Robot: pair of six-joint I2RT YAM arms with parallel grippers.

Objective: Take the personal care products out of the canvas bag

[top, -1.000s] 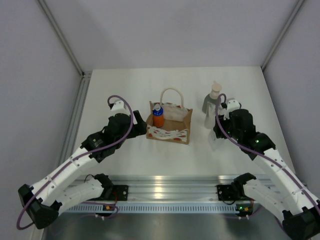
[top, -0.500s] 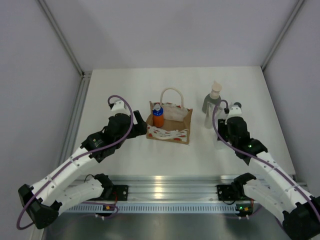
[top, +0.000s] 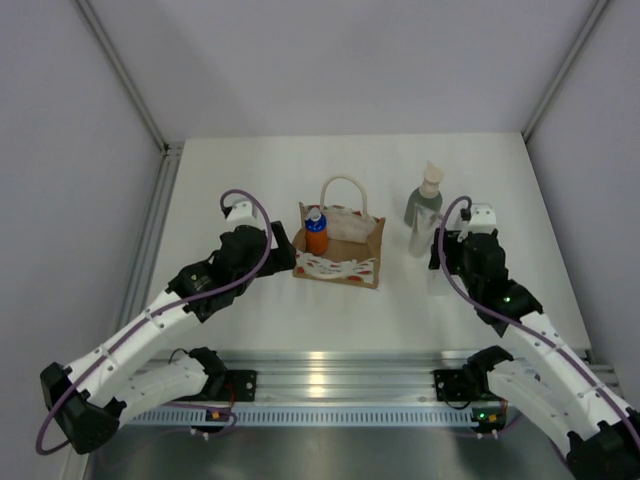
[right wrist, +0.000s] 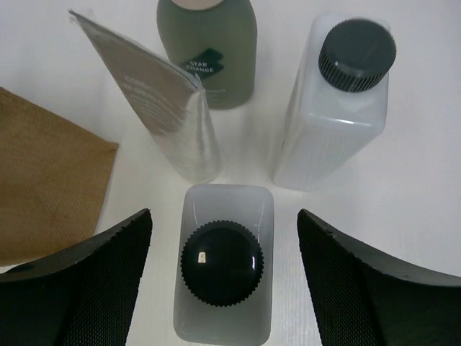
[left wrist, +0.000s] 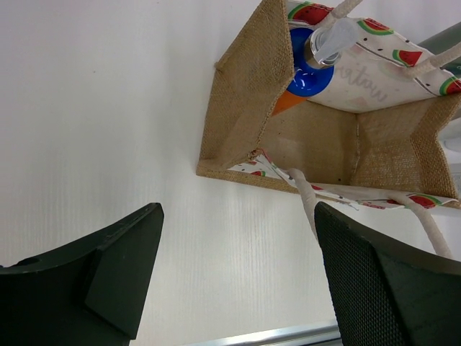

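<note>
Left claw: spread open, empty, high at the bag's 9 o'clock side.
Canvas bag: upright on the table, mouth open.
Orange bottle: inside, in the bag's 10 o'clock corner.
Advice: pinch below the blue top and lift straight up, clear of the handles.
Right claw: open, straddling a white bottle that stands at the bag's 3 o'clock.

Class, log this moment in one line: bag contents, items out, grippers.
in canvas bag: orange bottle | out: pump bottle, tube, far white bottle, near white bottle | left gripper: open, beside bag | right gripper: open, astride near white bottle
</note>
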